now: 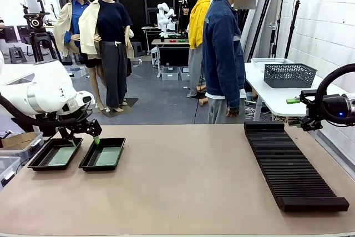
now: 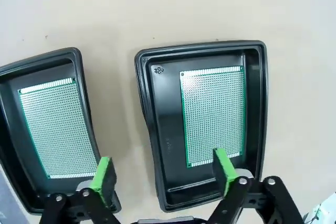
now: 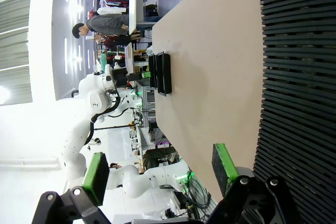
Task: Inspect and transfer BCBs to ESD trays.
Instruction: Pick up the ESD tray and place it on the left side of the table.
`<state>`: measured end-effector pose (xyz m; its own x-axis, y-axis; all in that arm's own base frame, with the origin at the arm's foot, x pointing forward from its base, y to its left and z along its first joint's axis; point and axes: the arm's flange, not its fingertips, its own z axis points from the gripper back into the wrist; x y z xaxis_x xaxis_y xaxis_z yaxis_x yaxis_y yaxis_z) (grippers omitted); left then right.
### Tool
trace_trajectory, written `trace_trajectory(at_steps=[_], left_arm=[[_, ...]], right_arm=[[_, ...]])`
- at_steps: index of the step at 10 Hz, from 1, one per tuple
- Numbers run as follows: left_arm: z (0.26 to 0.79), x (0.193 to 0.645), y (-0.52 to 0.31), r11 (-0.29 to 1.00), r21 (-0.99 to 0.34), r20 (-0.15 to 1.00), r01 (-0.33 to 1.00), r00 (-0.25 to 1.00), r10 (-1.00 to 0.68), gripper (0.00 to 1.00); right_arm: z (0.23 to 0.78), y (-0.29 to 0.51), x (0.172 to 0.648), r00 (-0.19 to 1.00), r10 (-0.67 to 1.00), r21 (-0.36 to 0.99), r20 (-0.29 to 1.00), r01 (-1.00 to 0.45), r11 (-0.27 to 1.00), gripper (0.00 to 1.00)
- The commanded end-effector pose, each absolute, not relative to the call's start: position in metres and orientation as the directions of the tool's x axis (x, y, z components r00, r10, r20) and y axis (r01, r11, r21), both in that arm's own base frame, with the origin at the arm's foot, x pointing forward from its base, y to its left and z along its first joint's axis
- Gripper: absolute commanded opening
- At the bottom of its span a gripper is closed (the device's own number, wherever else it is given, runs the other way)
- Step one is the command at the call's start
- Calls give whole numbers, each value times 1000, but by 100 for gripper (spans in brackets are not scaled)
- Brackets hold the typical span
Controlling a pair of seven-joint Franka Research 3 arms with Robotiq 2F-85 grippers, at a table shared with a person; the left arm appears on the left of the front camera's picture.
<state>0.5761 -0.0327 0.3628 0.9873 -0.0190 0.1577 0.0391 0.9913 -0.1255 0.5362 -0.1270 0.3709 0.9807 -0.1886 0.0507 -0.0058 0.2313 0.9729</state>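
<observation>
Two black ESD trays sit side by side at the table's left: the left tray (image 1: 55, 154) and the right tray (image 1: 103, 154). Each holds one green BCB lying flat, one board (image 2: 213, 114) in the nearer-centre tray (image 2: 152, 108) and the other board (image 2: 55, 127) in the neighbouring tray (image 2: 79, 61). My left gripper (image 1: 84, 140) hovers just above the trays' far rims, open and empty, its green pads (image 2: 103, 177) spread wide. My right gripper (image 3: 160, 174) is open and empty at the far right, beside the slotted rack.
A long black slotted rack (image 1: 291, 165) lies along the table's right side. A person in a blue jacket (image 1: 223, 54) stands at the far edge. A white side table with a grey basket (image 1: 289, 74) stands behind on the right.
</observation>
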Motion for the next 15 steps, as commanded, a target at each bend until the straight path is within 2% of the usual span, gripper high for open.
trace_trajectory(at_steps=[1, 3, 4, 15], left_arm=[[364, 571, -28, 992, -118, 155, 51, 987, -33, 100], [363, 580, -35, 991, -133, 143, 5, 990, 14, 100], [364, 576, -33, 991, -126, 160, 39, 987, -18, 100], [364, 576, -33, 991, -126, 160, 39, 987, -18, 100]], right_arm=[[373, -127, 540, 982, -182, 975, 40, 2, 223, 100], [373, -127, 540, 982, -182, 975, 40, 2, 223, 100], [373, -127, 540, 982, -182, 975, 40, 2, 223, 100], [373, -127, 540, 982, -182, 975, 40, 2, 223, 100]])
